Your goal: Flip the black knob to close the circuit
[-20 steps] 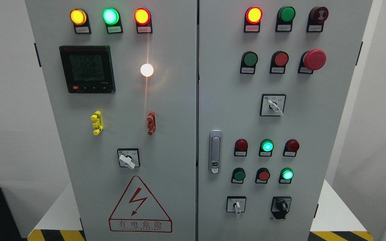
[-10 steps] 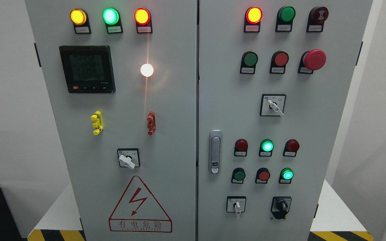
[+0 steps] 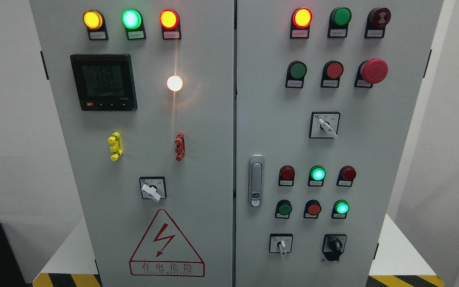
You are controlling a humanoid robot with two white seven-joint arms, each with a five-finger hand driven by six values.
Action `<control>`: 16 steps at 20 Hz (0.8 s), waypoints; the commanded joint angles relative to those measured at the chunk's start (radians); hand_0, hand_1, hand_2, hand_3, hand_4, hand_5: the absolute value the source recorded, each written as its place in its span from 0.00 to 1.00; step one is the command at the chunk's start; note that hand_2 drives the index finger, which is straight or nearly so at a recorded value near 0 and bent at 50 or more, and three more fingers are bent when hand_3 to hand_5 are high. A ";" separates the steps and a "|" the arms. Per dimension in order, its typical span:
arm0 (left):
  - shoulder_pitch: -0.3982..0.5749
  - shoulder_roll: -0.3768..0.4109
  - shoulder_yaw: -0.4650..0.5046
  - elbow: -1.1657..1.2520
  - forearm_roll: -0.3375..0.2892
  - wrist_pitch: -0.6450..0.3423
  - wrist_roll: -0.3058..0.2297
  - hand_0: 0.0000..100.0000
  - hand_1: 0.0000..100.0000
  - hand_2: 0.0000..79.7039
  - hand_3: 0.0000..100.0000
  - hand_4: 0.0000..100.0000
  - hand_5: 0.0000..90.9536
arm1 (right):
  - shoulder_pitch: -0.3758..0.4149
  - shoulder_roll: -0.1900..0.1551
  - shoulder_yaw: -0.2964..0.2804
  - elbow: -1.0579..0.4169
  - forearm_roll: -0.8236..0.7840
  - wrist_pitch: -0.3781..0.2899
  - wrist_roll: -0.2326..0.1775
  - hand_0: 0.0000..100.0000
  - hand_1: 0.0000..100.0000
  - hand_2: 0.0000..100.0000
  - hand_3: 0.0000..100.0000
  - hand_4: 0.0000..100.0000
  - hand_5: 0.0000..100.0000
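White walls flank my grey cabinet [image 3: 213, 119]. Neither robot hand appears in my view, so I cannot tell their state. I locate the black knob [image 3: 334, 246] at the right door's lower right, beside a white selector switch [image 3: 281, 244].

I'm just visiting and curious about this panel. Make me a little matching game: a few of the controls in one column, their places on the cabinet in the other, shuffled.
Things:
1. black knob
2. red mushroom button
3. digital meter
4. door handle

Places:
A. left door, upper part
B. right door, bottom right
C. right door, left edge, mid-height
D. right door, upper right

Pairs: 1-B, 2-D, 3-A, 4-C
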 commanded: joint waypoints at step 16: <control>0.000 0.000 0.000 0.000 0.000 0.000 0.001 0.12 0.56 0.00 0.00 0.00 0.00 | -0.062 -0.005 -0.098 -1.079 0.739 0.072 0.027 0.00 0.21 0.71 0.85 0.72 0.64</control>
